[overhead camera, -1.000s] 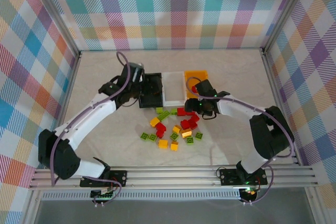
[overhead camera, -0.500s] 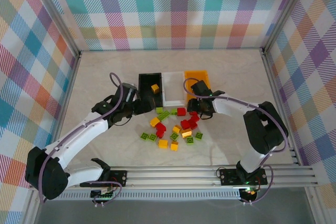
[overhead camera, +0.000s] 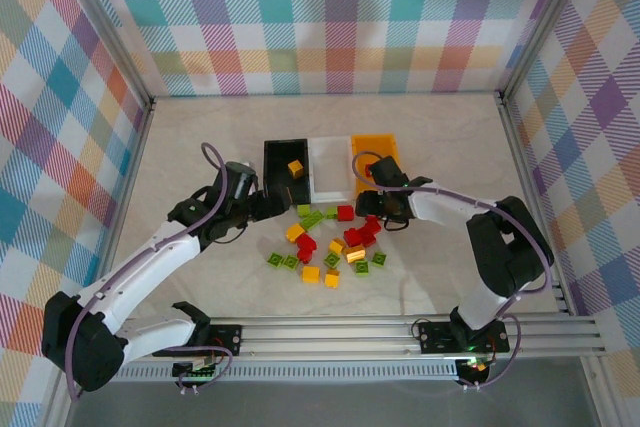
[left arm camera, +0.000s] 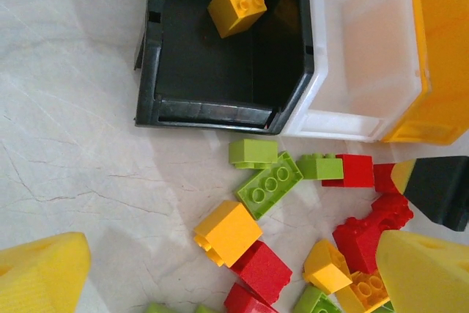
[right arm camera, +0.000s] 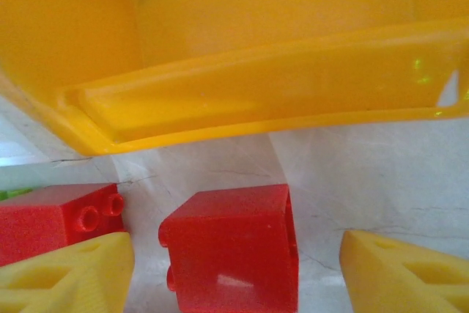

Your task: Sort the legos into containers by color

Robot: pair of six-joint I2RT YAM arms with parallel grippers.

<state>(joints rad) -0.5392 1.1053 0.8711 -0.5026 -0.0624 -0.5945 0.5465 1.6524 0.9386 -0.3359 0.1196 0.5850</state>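
1. Marble-veined pale table (overhead camera: 190,137) sits inside pastel plaid walls (overhead camera: 330,17).
2. Glossy plastic bins abut: black bin (left arm camera: 146,56), translucent white bin (left arm camera: 366,119), orange bin (right arm camera: 242,86).
3. Studded red, yellow, green lego bricks (overhead camera: 335,242) litter the table; one yellow brick (left arm camera: 236,6) lies in black.
4. Left fingers (left arm camera: 40,273) spread empty; right fingers (right arm camera: 69,273) gape around a red brick (right arm camera: 231,251).

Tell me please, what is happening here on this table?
Two robot arms are sorting toy bricks by colour. The right pincer is open around a red brick on the table, just in front of the orange bin. The left pincer is open and empty above the loose bricks. One yellow-orange brick lies in the black bin; most others are on the table.
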